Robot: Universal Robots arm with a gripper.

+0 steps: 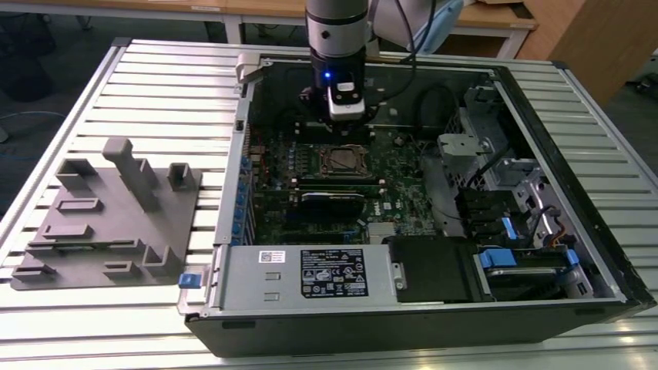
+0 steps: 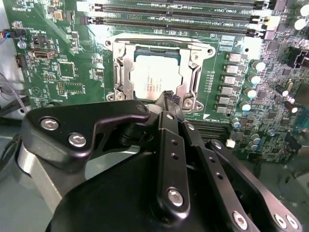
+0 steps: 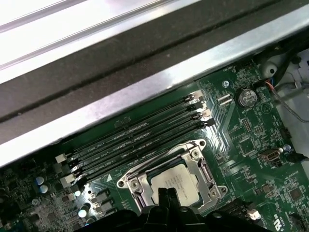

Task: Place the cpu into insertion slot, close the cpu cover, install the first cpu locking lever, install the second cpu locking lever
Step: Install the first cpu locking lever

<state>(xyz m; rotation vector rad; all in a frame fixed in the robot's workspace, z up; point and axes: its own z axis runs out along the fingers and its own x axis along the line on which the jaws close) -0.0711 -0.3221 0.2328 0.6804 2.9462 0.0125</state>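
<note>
Just above the cpu [image 2: 155,77] seated in the insertion slot [image 2: 120,72], under the closed cpu cover [image 2: 190,65]: gripper [image 2: 170,98], jaws pressed together, holding nothing.

table: ribbed metal slats [image 1: 154,85] | behind: wooden desks [image 1: 257,9] | floor: dark grey [image 1: 52,46]

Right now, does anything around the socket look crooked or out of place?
Nothing stands out. The cpu lies flat and square in the slot, with the cover down around it. The gripper hangs just above the chip's edge.
</note>
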